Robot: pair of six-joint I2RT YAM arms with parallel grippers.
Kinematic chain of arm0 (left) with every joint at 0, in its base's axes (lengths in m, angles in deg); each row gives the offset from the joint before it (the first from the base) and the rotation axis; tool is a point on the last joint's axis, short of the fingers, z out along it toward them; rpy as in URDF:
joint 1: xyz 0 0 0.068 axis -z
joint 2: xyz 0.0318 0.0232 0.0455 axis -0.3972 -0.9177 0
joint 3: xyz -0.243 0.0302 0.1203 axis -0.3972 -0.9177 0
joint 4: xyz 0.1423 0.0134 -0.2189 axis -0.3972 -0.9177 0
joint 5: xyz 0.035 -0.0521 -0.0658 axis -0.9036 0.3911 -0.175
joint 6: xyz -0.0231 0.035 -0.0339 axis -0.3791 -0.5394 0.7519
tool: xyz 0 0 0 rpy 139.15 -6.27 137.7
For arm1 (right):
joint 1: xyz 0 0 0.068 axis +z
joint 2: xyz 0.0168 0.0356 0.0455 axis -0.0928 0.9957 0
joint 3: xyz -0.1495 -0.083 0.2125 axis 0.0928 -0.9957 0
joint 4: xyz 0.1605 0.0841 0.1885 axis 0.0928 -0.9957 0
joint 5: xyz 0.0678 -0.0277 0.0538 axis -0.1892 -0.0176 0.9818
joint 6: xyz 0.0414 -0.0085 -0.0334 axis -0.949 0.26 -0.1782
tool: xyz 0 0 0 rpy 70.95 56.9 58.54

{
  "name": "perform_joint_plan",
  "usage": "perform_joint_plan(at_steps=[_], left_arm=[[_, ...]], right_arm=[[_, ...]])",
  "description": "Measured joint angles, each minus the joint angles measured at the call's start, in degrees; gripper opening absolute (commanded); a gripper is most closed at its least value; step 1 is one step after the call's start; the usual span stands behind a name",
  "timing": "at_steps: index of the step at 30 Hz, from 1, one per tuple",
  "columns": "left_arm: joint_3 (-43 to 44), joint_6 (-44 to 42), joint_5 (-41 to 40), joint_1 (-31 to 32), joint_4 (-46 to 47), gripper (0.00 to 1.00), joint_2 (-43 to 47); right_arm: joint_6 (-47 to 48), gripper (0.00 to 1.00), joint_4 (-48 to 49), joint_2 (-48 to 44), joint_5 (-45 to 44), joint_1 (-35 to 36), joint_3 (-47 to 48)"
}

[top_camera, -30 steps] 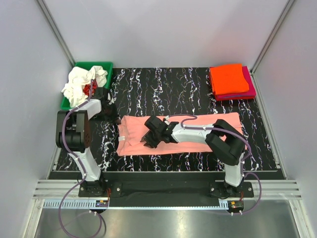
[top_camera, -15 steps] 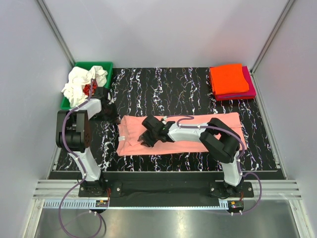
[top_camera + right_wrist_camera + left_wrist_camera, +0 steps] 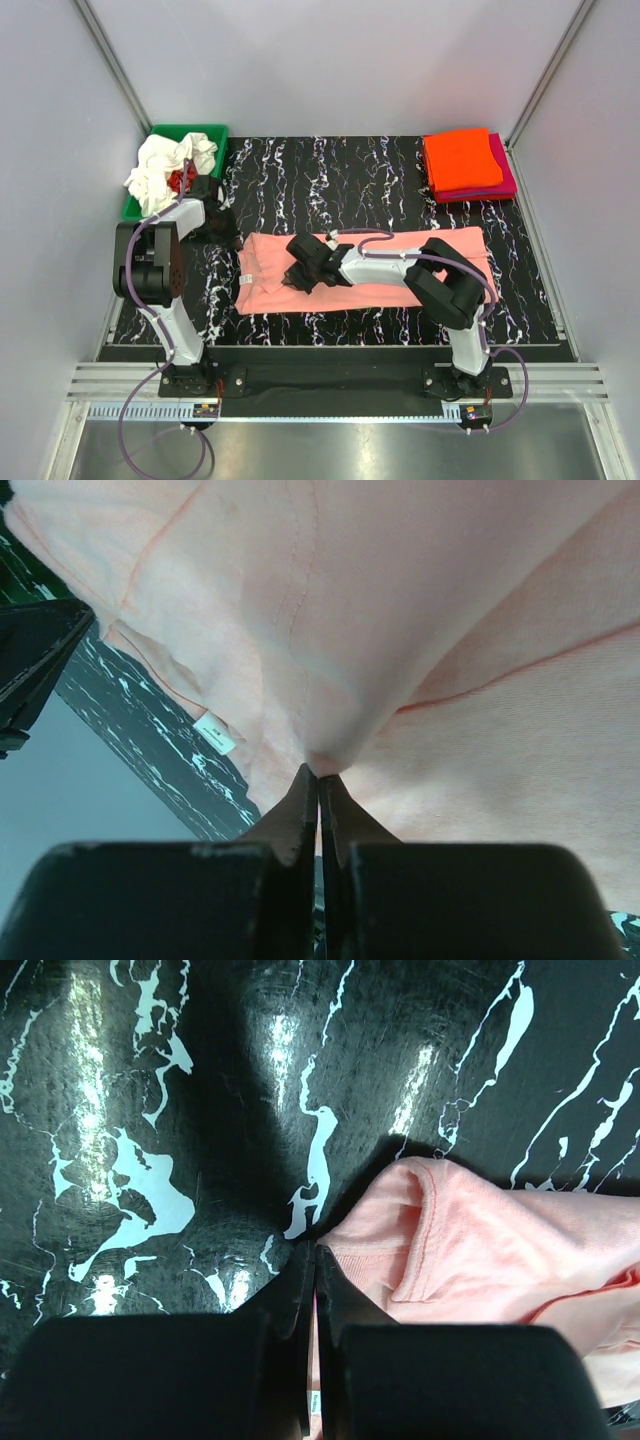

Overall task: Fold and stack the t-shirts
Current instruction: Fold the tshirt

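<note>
The flat salmon-pink cloth t-shirt [image 3: 262,275] lies on the black, white-veined counter [image 3: 330,170], its long axis running left to right before both arms. The right gripper [image 3: 318,775] pinches a pucker of cloth left of the shirt's middle; the left gripper [image 3: 315,1252], jaws pressed together, sits at the shirt's far-left corner, nearer that end

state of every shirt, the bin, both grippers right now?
salmon-pink t-shirt: on the table, part-folded, unstacked.
orange t-shirt: folded, top of stack.
magenta t-shirt: folded, under the orange.
green bin: holds unfolded shirts.
white t-shirt: crumpled, spilling from bin.
red t-shirt: crumpled in bin, mostly hidden.
left gripper: shut, tips at pink shirt's corner; grip unclear.
right gripper: shut, pinching the salmon-pink t-shirt.
</note>
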Motion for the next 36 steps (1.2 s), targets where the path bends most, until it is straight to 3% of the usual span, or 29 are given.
perform_joint_plan(at_steps=[10, 24, 26, 27, 29, 31, 36], left_arm=[[0.5, 0.0, -0.4, 0.0, -0.1, 0.00, -0.5], [1.8, 0.0, -0.8, 0.0, -0.9, 0.00, -1.6], [1.9, 0.0, -0.8, -0.3, -0.9, 0.00, -1.6], [1.9, 0.0, -0.8, -0.5, -0.9, 0.01, -1.6], [2.1, -0.1, -0.9, -0.8, -1.1, 0.09, -1.5], [2.5, 0.2, -1.2, -0.9, -1.6, 0.12, -1.0], [4.8, 0.7, -0.5, -0.9, -2.3, 0.15, 4.5]], right_arm=[[1.2, 0.00, 1.5, -7.5, -0.7, 0.0, -4.5], [1.6, 0.00, 2.5, -7.8, 0.5, 0.1, -9.6], [2.0, 0.10, 2.8, -7.8, 0.5, 0.1, -9.6], [2.4, 0.21, 2.8, -7.8, 0.5, 0.1, -9.6], [4.1, 0.27, 2.8, -7.8, 0.4, 0.2, -9.5], [6.1, 0.32, 2.5, -8.2, 0.3, 0.2, -9.4], [12.9, 0.30, -1.7, -10.9, -0.9, -0.1, -7.0]])
